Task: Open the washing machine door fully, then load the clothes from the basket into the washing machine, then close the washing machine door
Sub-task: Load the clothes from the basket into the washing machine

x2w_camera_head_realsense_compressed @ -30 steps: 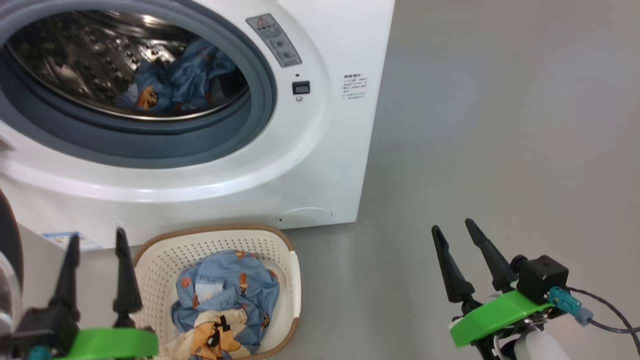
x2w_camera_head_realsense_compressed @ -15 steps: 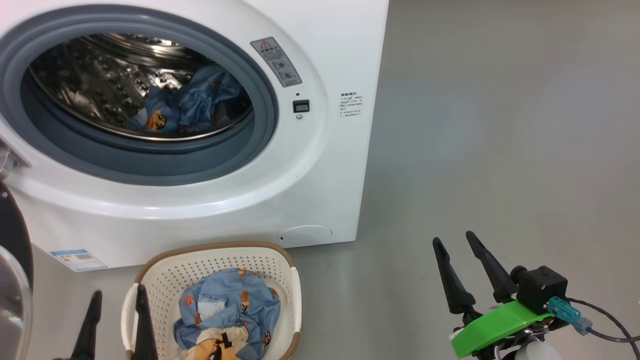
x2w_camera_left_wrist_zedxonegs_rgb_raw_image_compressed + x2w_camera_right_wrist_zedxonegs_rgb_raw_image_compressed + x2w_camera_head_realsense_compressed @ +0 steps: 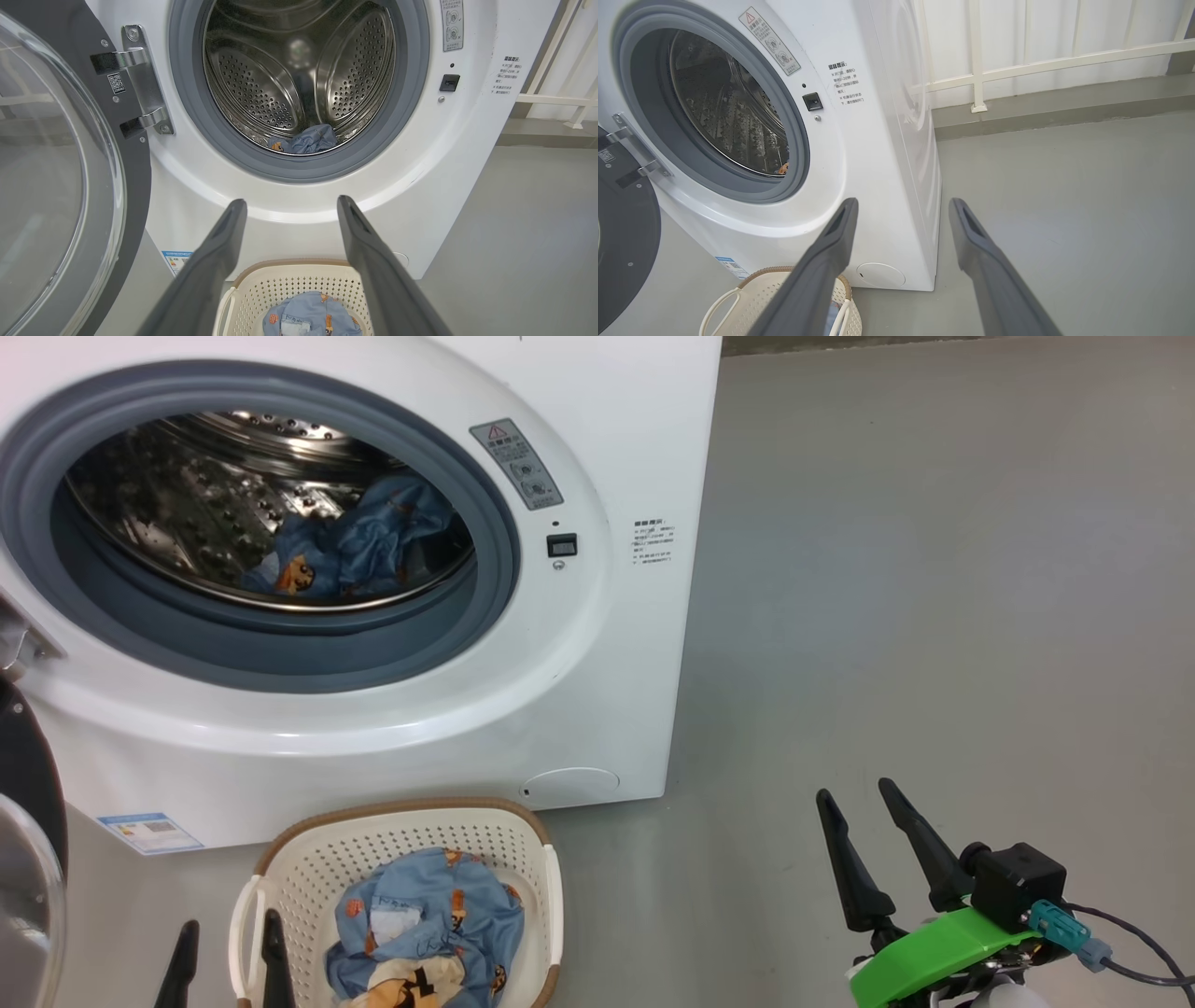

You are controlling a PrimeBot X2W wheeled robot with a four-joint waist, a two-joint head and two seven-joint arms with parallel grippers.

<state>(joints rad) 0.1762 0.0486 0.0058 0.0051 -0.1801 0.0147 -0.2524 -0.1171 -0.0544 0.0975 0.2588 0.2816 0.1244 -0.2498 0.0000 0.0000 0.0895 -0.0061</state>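
Observation:
The white washing machine [image 3: 597, 691] stands with its door [image 3: 60, 196] swung wide open to the left on its metal hinge. One piece of the blue bear-print clothes [image 3: 359, 551] lies inside the steel drum; another [image 3: 425, 933] is bunched in the cream basket [image 3: 401, 814] on the floor in front of the machine. My left gripper [image 3: 231, 922] is open and empty just left of the basket, and in the left wrist view [image 3: 290, 200] it points at the drum from above the basket. My right gripper [image 3: 853, 789] hovers open and empty over bare floor to the right.
Grey floor [image 3: 934, 616] spreads to the right of the machine. A white railing [image 3: 1041, 60] and a low kerb run behind it. The open door's glass bowl [image 3: 23, 896] bulges out at the lower left, close to my left arm.
The head camera has tilted, shifting the whole picture down. My left gripper has drawn back toward the bottom edge, still open. The right gripper has kept its place.

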